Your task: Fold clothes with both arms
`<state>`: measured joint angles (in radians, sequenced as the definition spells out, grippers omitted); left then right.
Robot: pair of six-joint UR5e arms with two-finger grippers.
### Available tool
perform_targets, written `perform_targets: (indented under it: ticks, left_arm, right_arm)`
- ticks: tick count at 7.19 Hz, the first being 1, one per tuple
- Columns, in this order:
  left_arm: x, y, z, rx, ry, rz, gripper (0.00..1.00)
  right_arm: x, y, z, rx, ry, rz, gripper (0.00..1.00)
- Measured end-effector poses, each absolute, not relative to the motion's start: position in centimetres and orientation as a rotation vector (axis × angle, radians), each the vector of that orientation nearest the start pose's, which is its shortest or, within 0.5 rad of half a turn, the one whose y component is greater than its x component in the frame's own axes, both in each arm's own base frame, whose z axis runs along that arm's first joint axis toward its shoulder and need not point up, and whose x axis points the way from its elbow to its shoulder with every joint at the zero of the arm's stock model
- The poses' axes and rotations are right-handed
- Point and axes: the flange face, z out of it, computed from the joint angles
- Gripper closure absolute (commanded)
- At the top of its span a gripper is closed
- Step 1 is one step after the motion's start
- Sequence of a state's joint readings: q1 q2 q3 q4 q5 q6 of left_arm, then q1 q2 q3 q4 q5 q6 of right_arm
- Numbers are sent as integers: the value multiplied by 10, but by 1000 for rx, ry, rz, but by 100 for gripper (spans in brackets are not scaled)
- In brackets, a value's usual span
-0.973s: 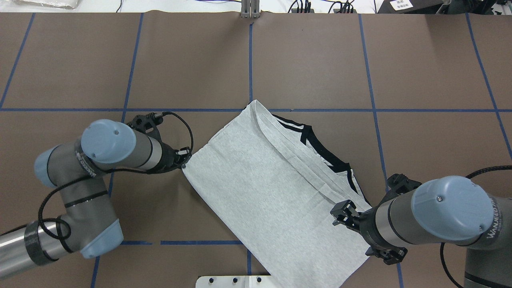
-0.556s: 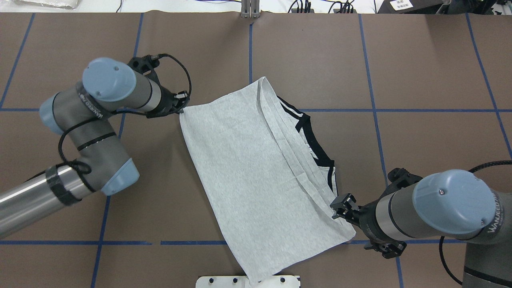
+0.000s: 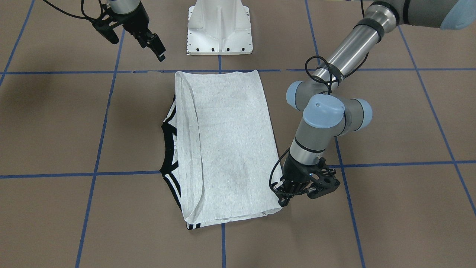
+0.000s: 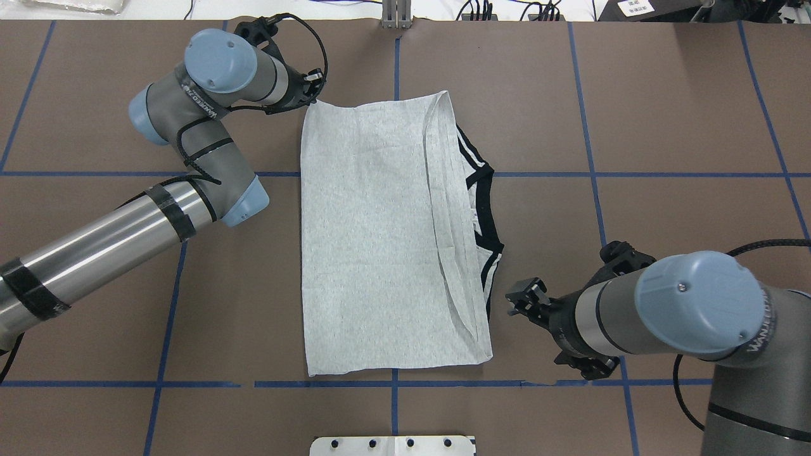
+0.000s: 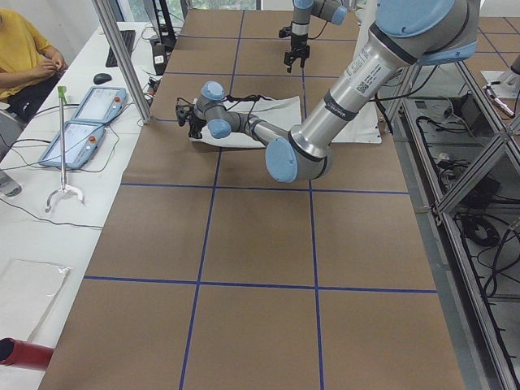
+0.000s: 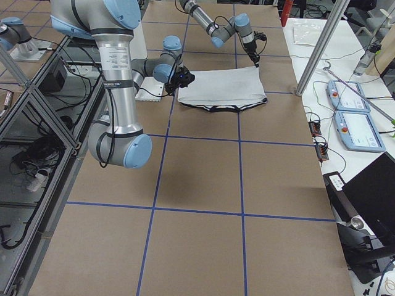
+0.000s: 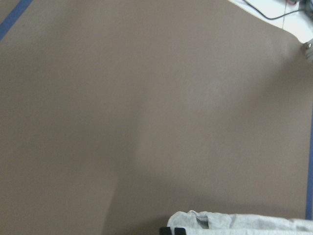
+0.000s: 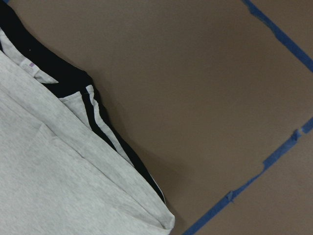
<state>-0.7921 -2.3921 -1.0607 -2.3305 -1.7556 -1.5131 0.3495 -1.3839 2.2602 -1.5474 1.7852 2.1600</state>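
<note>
The T-shirt (image 4: 367, 240) lay flat mid-bench (image 4: 665, 114), folded into a long rectangle with its black collar (image 4: 485, 209) showing along the robot's right edge and bare brown surface open all round. The left end effector (image 4: 310, 96) was just starting to open at the cloth's far left corner, its tips showing at the fabric's edge. The right end effector (image 4: 514, 301) hung just beside the near right corner, off the cloth, fingers seemingly parted; the white pedestal (image 3: 219, 33) stood well apart.

T-shirt (image 4: 367, 240) on table (image 4: 665, 126); left claw (image 4: 312, 92) at far-left corner, right claw (image 4: 516, 301) beside right edge.
</note>
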Motion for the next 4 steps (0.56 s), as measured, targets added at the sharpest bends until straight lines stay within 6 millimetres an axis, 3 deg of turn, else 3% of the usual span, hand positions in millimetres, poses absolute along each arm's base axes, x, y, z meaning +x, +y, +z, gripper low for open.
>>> perform_targets:
  ticks: [2, 4]
  left_arm:
    - [489, -661, 277, 305, 1090, -554, 39]
    - [473, -645, 278, 313, 1115, -548, 39]
  right_arm:
    - [-442, -260, 259, -242, -888, 775, 0]
    - [-483, -247, 264, -201, -866, 789, 0]
